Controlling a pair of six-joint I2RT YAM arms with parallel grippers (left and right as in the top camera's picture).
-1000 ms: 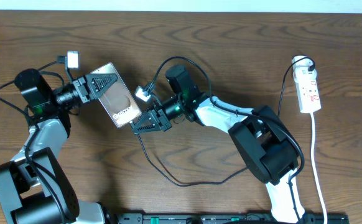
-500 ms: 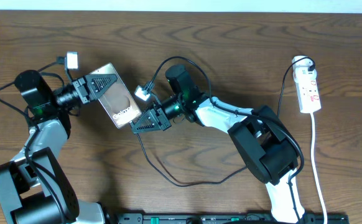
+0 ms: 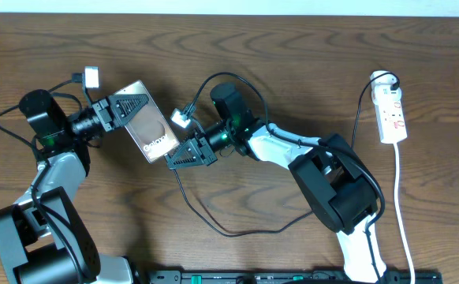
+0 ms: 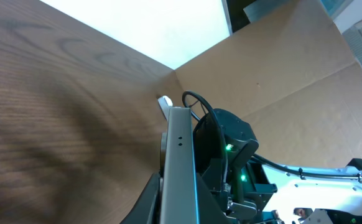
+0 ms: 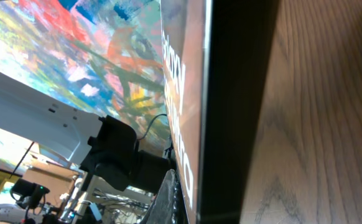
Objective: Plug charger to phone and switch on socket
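Observation:
The phone, a brown slab with white lettering, is held tilted above the table in my left gripper, which is shut on its upper end. In the left wrist view the phone shows edge-on between the jaws. My right gripper sits at the phone's lower end, fingers close together, and the black charger cable leads out from them. The plug tip is hidden. In the right wrist view the phone's dark edge fills the middle beside one finger. The white socket strip lies far right.
The black cable loops across the front of the table and up to the plug at the strip's far end. The strip's white cord runs down the right side. A cardboard wall stands to the right of the table.

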